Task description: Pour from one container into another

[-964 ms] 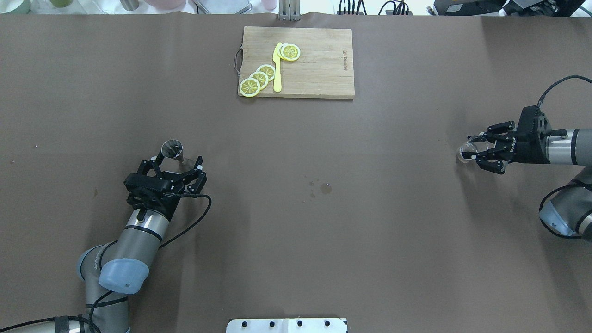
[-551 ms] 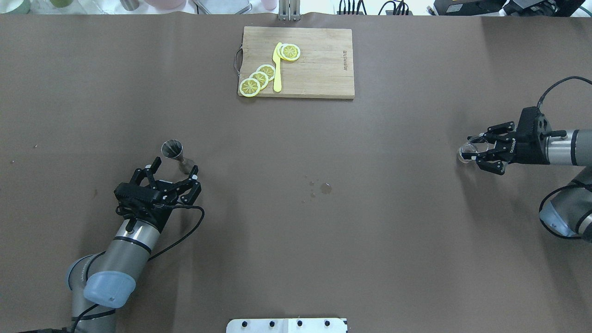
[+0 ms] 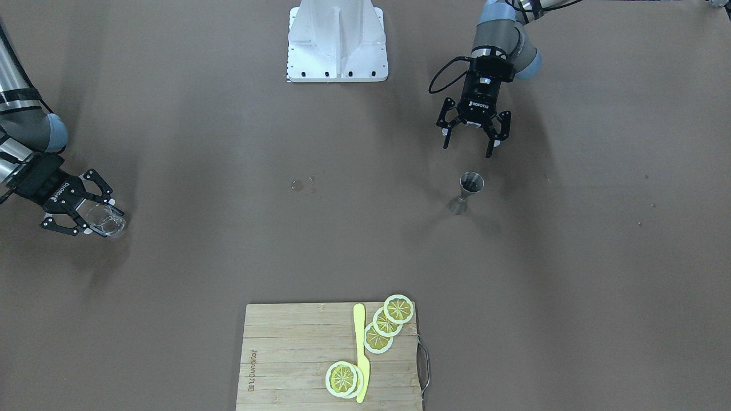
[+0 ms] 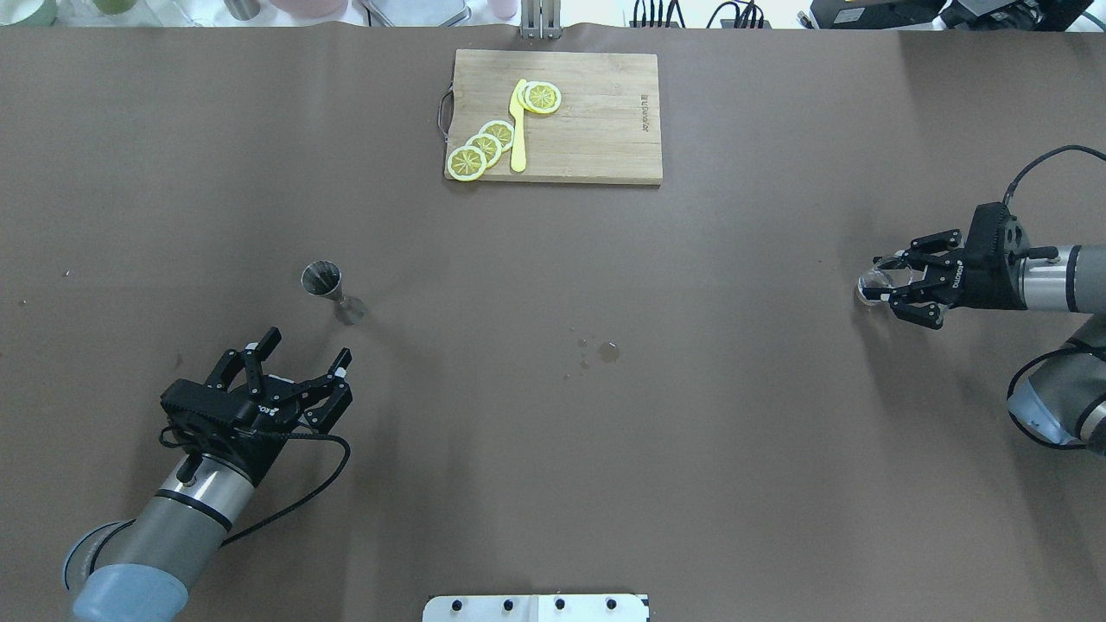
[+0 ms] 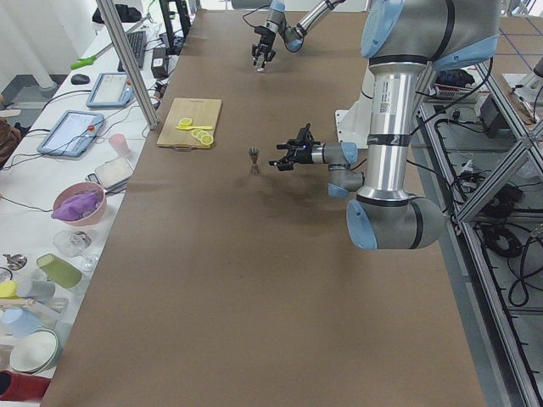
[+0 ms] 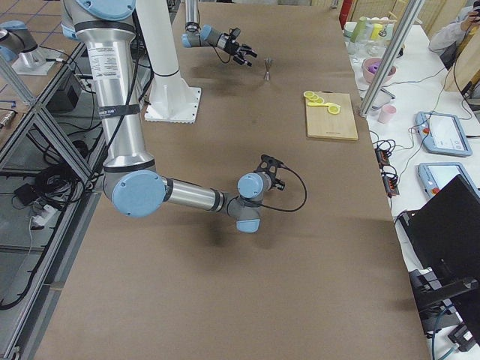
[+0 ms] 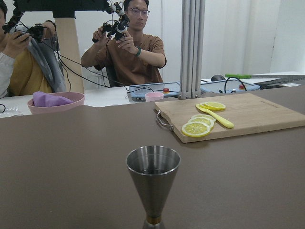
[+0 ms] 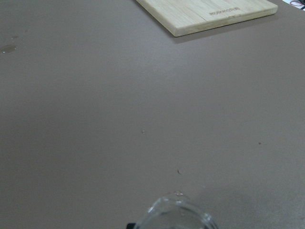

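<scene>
A steel jigger [image 4: 333, 292] [image 3: 465, 194] stands upright on the brown table [image 4: 553, 449]; in the left wrist view the jigger [image 7: 153, 183] is straight ahead. My left gripper [image 4: 310, 342] [image 3: 468, 149] is open and empty, a short way back from it on the robot's side. At the table's right end a clear glass [image 4: 868, 283] [image 3: 111, 224] sits on the surface. My right gripper [image 4: 887, 282] [image 3: 98, 217] is half closed, its fingertips gripping the glass. Only the glass's rim [image 8: 178, 214] shows in the right wrist view.
At the far middle lies a wooden cutting board [image 4: 596, 112] with lemon slices [image 4: 484, 147] and a yellow knife [image 4: 518, 130]. A few liquid drops [image 4: 609, 350] mark the table's centre. The robot's white base plate [image 4: 536, 607] is at the near edge. People sit beyond the table.
My left gripper, open around the jigger a second ago, has pulled back toward the robot and left the jigger standing. The right gripper has not moved; the glass stays put.
</scene>
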You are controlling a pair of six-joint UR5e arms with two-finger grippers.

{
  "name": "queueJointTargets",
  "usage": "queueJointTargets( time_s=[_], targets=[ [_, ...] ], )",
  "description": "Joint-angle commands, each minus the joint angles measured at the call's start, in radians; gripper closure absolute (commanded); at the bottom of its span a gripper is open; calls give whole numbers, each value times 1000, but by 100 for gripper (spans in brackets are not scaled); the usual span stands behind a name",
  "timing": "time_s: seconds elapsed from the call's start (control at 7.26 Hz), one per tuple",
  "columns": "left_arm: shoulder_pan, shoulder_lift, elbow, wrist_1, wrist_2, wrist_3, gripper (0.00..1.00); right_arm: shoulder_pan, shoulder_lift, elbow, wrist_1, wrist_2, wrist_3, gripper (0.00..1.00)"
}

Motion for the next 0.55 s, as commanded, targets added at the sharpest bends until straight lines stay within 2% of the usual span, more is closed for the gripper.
queueJointTargets(
  time_s=[0.0,0.28,0.41],
  targets=[
    [-2,35,-101,4,-56,116,2,-1,0,0,1,-3,-1,0],
    [-34,45,-178,53,-183,121,2,-1,0,1,1,-3,-3,0],
    [-87,68,-226,105,-290,121,2,-1,0,1,1,-3,-3,0]
  ],
)
